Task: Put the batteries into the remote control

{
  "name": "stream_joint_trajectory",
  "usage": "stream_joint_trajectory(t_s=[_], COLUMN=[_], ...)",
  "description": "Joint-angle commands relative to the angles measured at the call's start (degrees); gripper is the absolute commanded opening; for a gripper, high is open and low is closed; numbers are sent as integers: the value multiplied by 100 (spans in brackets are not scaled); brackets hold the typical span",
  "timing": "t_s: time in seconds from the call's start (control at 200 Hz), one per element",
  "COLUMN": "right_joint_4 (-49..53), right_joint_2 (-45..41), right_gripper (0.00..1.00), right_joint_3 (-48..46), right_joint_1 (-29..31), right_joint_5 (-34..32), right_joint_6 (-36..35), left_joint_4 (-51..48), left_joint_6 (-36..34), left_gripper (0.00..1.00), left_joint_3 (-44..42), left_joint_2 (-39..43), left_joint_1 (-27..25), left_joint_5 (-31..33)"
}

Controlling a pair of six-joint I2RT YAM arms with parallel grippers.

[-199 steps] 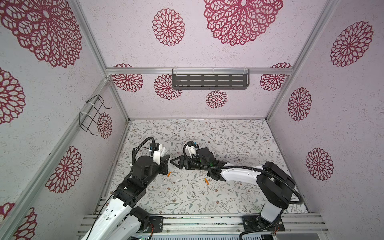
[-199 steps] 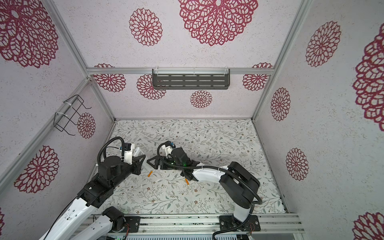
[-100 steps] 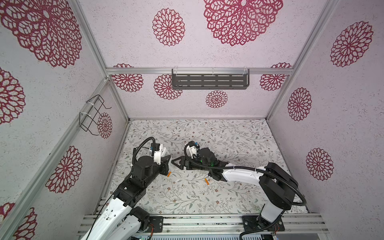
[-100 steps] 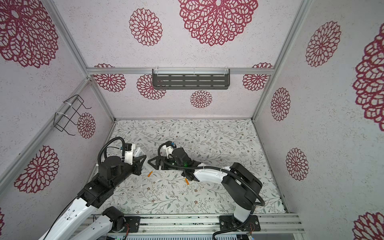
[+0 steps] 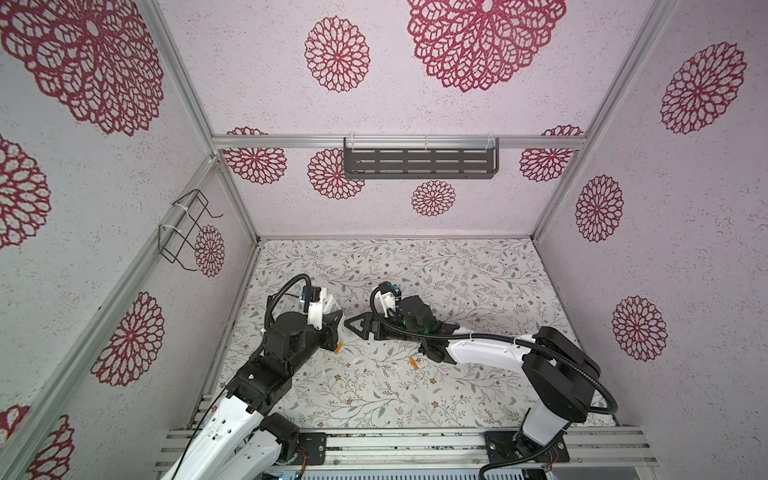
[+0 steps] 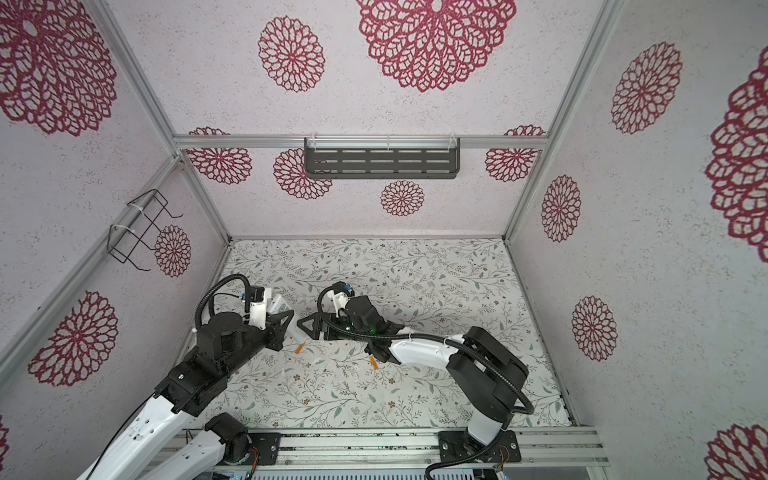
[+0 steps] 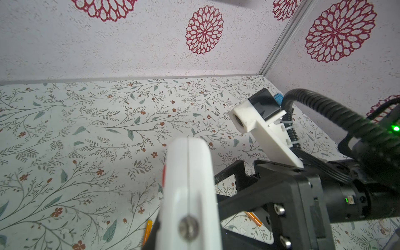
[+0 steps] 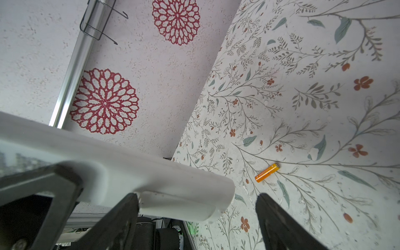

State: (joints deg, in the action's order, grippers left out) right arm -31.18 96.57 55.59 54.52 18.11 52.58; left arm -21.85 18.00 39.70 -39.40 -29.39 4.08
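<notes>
Left wrist view: left gripper (image 5: 336, 327) clamped on the remote control (image 7: 188, 184), right gripper (image 8: 195, 198) spread wide just beside its end, batteries (image 7: 147, 232) lying on table (image 7: 86, 129) near it.

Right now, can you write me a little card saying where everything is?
Remote: long slim white plastic remote control, held above the table
Left end effector: shut on the remote
Right end effector: open, at the remote's free end
Batteries: two small orange cylinder batteries, lying apart on the floral table
Loaded: none yet
</notes>
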Motion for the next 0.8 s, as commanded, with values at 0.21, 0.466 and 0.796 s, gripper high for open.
stream_joint_trajectory(t_s=[0.21, 0.466, 0.796], right_joint_4=[604, 568, 586], right_joint_2=[-106, -75, -51], right_gripper=[87, 87, 87], right_joint_3=[-180, -30, 158], right_joint_1=[-162, -161, -154], right_joint_5=[-573, -504, -477], right_joint_6=[-151, -277, -424], left_joint_4=[480, 536, 526], left_joint_6=[-42, -33, -17], left_gripper=[0, 0, 0], left_joint_3=[345, 343, 328], left_joint_2=[107, 63, 56], left_joint_1=[-50, -50, -51], left_joint_5=[166, 21, 5])
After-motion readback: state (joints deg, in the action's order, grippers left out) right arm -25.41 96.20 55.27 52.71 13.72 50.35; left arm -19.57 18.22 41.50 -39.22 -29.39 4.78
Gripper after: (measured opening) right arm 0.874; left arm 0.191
